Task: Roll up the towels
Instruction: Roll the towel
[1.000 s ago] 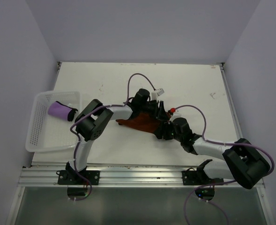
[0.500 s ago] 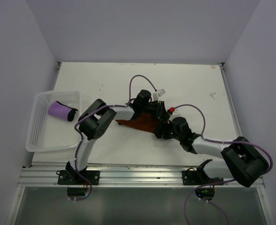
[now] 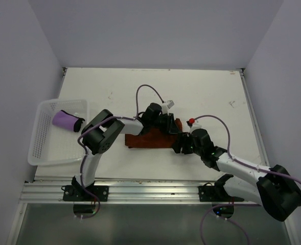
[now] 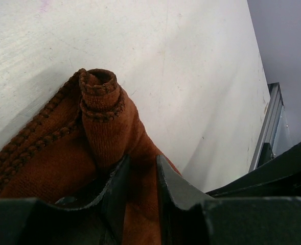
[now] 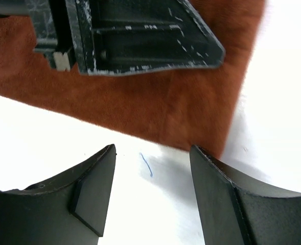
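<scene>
rust towel [image 4: 109, 138]: fuzzy matt cloth with a stitched hem. purple towel [image 3: 63, 120]: soft cloth. tabletop [image 4: 181, 61]: white, matt, faintly scuffed. basket [image 3: 38, 148]: white perforated plastic.

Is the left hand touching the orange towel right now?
Touching. In the left wrist view, the left hand has its fingers pressed against the rolled fold of the orange towel, with cloth pinched between them.

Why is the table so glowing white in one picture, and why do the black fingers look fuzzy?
Right wrist view: the table is washed out by glare, and the close fingers are out of focus. Left wrist view: its fingers are dark and blurry too, while the rolled end of the rust-orange towel is sharp, with soft shadow beside it. Top view: even light, everything clear.
</scene>
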Robot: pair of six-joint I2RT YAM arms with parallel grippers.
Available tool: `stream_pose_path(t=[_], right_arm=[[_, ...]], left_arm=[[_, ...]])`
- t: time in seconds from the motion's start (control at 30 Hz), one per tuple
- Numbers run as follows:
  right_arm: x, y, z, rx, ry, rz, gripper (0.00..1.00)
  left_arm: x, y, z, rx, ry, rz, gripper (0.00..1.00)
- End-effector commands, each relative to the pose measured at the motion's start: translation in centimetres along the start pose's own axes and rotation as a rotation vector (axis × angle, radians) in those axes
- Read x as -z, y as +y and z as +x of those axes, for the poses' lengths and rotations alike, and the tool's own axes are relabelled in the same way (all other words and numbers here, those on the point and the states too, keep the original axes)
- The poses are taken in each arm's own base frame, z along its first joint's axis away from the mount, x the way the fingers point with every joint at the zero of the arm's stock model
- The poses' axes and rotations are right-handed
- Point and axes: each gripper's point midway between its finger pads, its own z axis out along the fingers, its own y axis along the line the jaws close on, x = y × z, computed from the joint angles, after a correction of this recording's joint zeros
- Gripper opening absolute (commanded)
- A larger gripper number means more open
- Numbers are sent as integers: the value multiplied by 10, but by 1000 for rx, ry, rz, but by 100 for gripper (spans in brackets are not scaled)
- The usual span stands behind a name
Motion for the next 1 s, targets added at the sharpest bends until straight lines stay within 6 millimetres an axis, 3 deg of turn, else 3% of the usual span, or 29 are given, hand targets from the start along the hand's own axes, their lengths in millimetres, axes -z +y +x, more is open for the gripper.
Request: stream_pose_path(t=[0.0, 0.17, 0.37, 0.5, 0.97], right_arm=[[17, -4, -7, 6, 0, 50, 64], [28, 7, -22, -8, -16, 34, 66], [29, -15, -17, -147, -10, 181, 53], [21, -25, -8, -220, 21, 220, 50], [1, -25, 5, -411, 67, 110, 56]], left_arm=[[5, 13, -5, -16, -48, -59, 31], [7, 15, -1, -8, -54, -63, 31], [16, 17, 7, 3, -62, -75, 31], [20, 22, 15, 7, -55, -89, 31], [27, 19, 30, 12, -41, -96, 31]])
